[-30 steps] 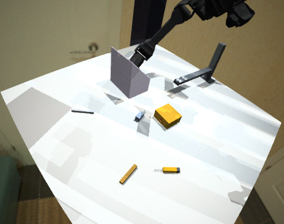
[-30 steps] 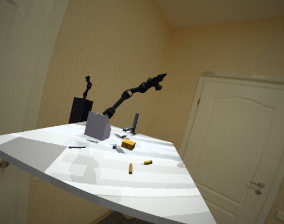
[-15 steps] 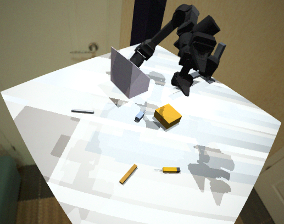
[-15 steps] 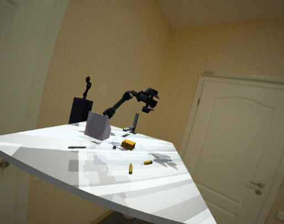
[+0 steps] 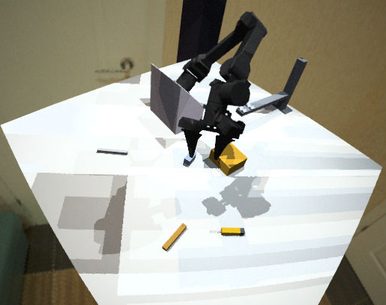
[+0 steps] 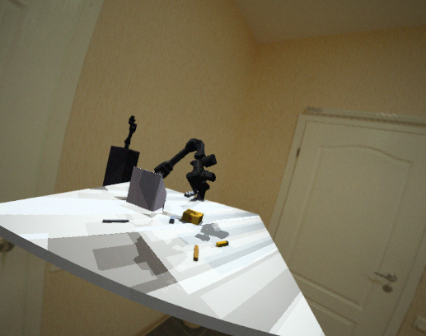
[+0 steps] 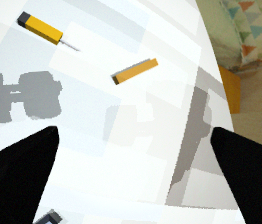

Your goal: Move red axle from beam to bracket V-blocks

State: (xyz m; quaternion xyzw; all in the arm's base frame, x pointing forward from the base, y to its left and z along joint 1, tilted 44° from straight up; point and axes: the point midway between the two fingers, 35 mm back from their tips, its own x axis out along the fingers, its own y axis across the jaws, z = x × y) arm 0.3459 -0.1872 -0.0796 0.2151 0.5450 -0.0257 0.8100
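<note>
From where I stand, the gripper (image 5: 204,157) (image 6: 200,197) (image 7: 138,133) points down over the table (image 5: 150,276) (image 6: 236,296) (image 7: 107,185), released, its fingers spread wide with nothing between them. The exterior view shows it in the air, its tips above the tabletop. A yellow block (image 5: 234,158) (image 6: 192,217) sits lower than the hand; from the top, one fingertip overlaps its edge. Tiny red specks show beside that fingertip, but I cannot tell whether they are the red axle, so I cannot say for sure where it is. A small blue-grey piece (image 5: 189,161) (image 6: 171,220) (image 7: 50,218) lies below the hand, near the block. Behind the hand, as the top view has it, stands a grey upright with a low arm (image 5: 296,76), well apart from the fingers. A grey-mauve wedge (image 5: 165,101) (image 6: 147,189) stands on the hand's other side. Out in front of the hand lie an orange bar (image 5: 174,237) (image 6: 195,253) (image 7: 135,71) and a yellow-handled tool (image 5: 232,231) (image 6: 222,244) (image 7: 43,29).
</note>
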